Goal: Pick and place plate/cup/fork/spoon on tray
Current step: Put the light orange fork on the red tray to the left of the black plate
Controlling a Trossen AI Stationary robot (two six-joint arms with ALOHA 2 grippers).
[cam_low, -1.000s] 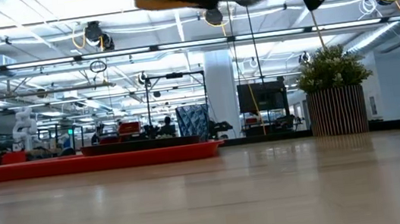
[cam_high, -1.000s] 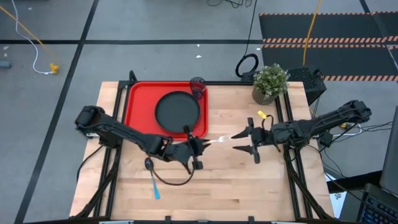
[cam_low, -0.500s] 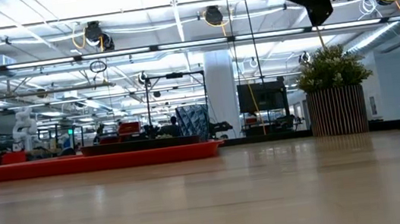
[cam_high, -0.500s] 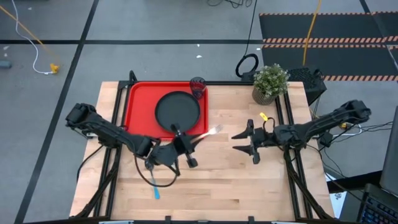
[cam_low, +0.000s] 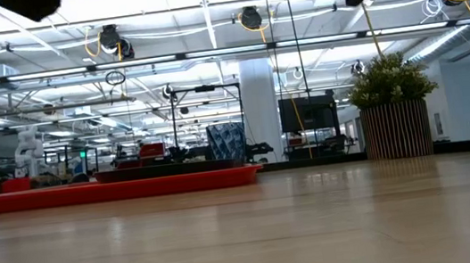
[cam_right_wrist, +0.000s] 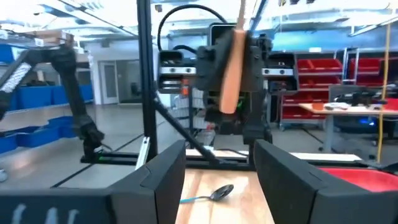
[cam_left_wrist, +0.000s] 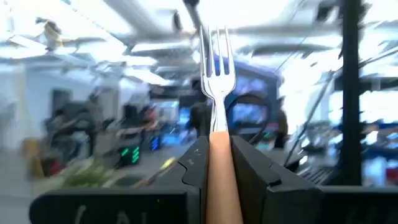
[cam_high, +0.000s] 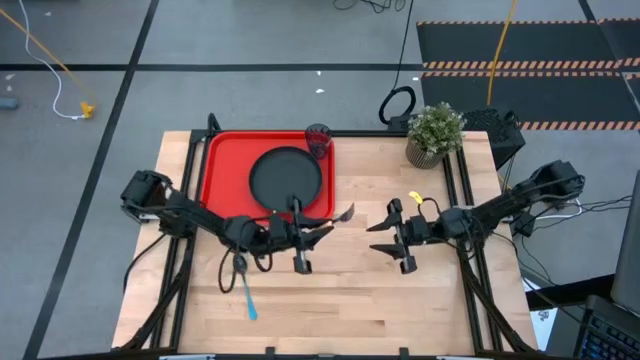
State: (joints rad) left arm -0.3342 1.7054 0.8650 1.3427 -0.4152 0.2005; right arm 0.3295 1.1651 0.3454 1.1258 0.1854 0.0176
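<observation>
My left gripper [cam_high: 315, 234] is shut on the fork [cam_high: 335, 220] above the table, just off the red tray's [cam_high: 215, 170] near right corner. The fork's silver tines [cam_left_wrist: 214, 43] stick out ahead of the fingers. The black plate [cam_high: 290, 177] lies on the tray. The dark cup [cam_high: 318, 140] stands at the tray's far right corner. The blue-handled spoon [cam_high: 245, 290] lies on the table near the left arm and also shows in the right wrist view [cam_right_wrist: 211, 194]. My right gripper [cam_high: 376, 238] is open and empty, facing the left gripper. My left gripper pinches the fork's orange handle [cam_left_wrist: 217, 180] between its two fingers. The fork lies along the fingers, with the neck and tines [cam_high: 346, 213] reaching out past the fingertips toward the table's right and far side. The fork is lifted clear of the table.
A potted green plant [cam_high: 433, 133] stands at the table's far right. A small yellow object [cam_high: 420, 185] is attached to the right arm. Bare wood lies between the two grippers and along the near edge.
My left gripper has risen with the fork out of the low view. The fork has turned from pointing right to slanting toward the far right. My right gripper has shifted a little toward the near edge, staying open.
</observation>
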